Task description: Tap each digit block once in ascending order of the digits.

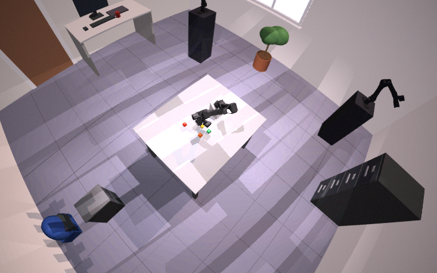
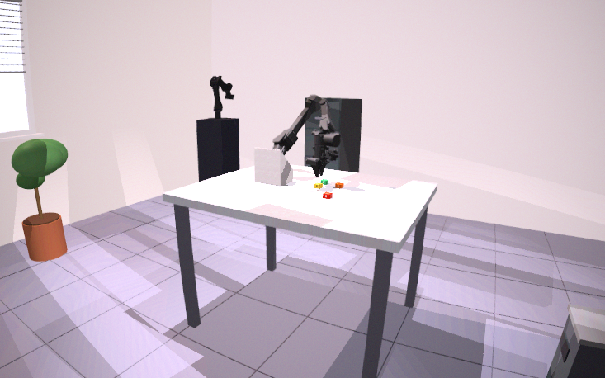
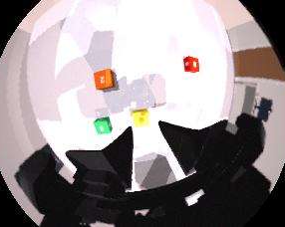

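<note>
From where I stand, the digit on the red block (image 1: pixel 184 124) (image 2: pixel 327 195) (image 3: pixel 191 65) is too small to read, as are those on the green block (image 1: pixel 208 130) (image 2: pixel 324 181) (image 3: pixel 103 125) and the yellow block (image 1: pixel 202 126) (image 2: pixel 318 186) (image 3: pixel 141 117). Wrist view: the outer parts of the gripper (image 1: pixel 205 124) (image 2: pixel 317 176) (image 3: pixel 146 125) merge into darkness at the lower rim. Top view: the monitor (image 1: pixel 90 6) is cut off by the upper edge. Exterior view: the arm (image 1: pixel 213 111) (image 2: pixel 300 119) partly hides the dark cabinet (image 1: pixel 365 193) (image 2: pixel 352 134); a grey-topped box (image 1: pixel 97 203) (image 2: pixel 595 324) is cropped at lower right.
</note>
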You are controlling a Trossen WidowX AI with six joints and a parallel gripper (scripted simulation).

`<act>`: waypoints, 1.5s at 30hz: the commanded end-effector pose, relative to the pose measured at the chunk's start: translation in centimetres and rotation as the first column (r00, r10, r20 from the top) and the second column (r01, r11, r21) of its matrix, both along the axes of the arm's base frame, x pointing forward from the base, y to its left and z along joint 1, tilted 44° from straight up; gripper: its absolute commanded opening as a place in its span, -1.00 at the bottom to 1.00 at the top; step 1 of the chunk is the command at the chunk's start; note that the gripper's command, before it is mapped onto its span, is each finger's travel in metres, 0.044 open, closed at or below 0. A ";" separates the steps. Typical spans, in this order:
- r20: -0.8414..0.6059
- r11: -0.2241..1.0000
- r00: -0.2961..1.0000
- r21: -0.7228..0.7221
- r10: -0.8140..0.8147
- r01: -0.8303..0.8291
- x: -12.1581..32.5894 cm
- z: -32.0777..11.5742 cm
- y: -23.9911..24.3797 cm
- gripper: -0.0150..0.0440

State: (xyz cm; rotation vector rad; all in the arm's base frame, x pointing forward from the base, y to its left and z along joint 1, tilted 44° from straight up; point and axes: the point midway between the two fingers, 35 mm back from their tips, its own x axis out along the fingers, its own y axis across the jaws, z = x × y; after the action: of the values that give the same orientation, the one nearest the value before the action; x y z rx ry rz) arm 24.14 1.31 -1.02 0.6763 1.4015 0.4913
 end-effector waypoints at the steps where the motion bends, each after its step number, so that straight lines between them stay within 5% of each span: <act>1: -0.004 1.000 1.000 0.008 -0.008 0.008 0.0 -0.8 0.8 -0.38; 45: -0.004 1.000 1.000 0.008 -0.008 0.008 0.0 -0.8 0.8 -0.42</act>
State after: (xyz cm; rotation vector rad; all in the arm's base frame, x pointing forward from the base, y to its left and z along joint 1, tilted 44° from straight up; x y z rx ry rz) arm 24.02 3.28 -3.06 0.6990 1.4141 0.4904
